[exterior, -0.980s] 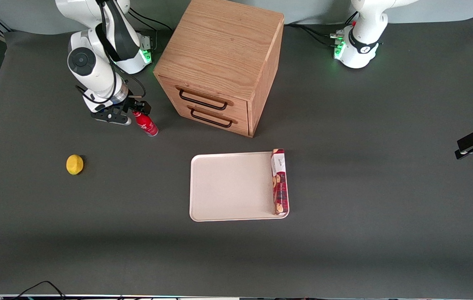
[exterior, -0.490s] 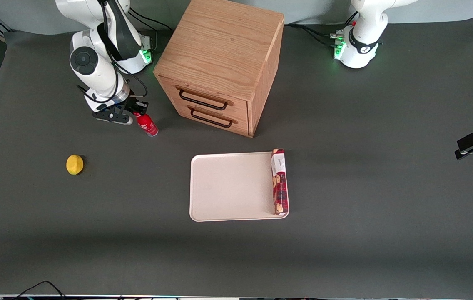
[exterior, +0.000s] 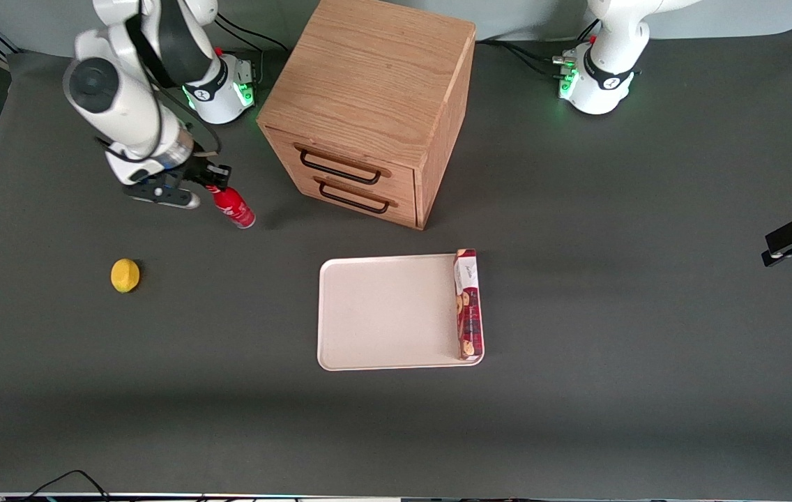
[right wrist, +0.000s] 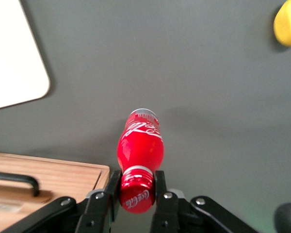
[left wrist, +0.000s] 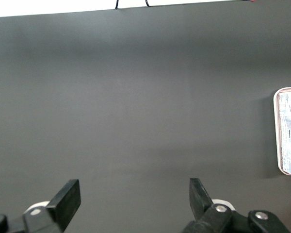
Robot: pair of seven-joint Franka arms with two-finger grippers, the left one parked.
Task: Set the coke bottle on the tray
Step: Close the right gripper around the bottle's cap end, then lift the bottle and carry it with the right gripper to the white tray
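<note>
The coke bottle (exterior: pixel 232 207) is a slim red bottle with a red cap and white script. My gripper (exterior: pixel 212 183) is shut on its cap and holds it lifted above the table, beside the wooden drawer cabinet (exterior: pixel 368 111), toward the working arm's end. In the right wrist view the two fingers clamp the cap, gripper (right wrist: pixel 136 187), and the bottle (right wrist: pixel 140 141) hangs below them. The cream-white tray (exterior: pixel 385 314) lies flat on the table, nearer the front camera than the cabinet. A corner of the tray (right wrist: pixel 14 58) shows in the wrist view.
A long red biscuit box (exterior: pixel 468 305) lies along one edge of the tray. A yellow lemon (exterior: pixel 125 275) sits on the table toward the working arm's end; it also shows in the wrist view (right wrist: pixel 287 23). The cabinet has two drawers with black handles (exterior: pixel 340 167).
My gripper has risen with the bottle in it and shifted toward the working arm's end of the table. The tray, box and lemon have not moved.
</note>
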